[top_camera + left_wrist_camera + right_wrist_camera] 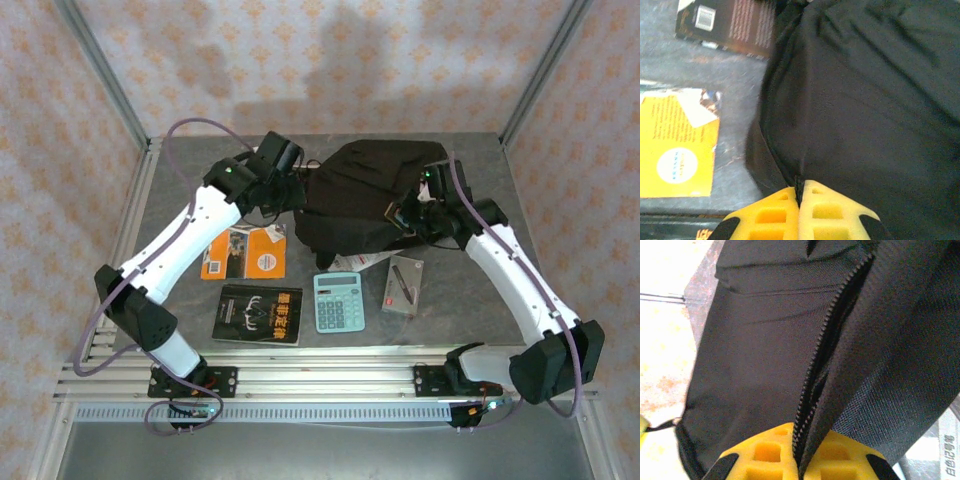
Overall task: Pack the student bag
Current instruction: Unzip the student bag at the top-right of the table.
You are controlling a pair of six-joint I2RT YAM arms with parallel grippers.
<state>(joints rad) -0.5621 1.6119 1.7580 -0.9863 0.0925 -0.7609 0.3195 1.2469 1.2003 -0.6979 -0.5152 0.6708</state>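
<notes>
Black student bag (352,200), left jaws pinching its left side, right jaws pinching its right side.

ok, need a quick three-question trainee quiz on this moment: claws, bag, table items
1. True or false: the left claw and the right claw are each shut on the student bag.
2. What lies between the black book and the grey case? A: calculator. B: scissors. C: water bottle.
3. Fill in: in the right wrist view, the bag's zipper is ___ (open or closed).
Key: 1 true; 2 A; 3 open.
</notes>
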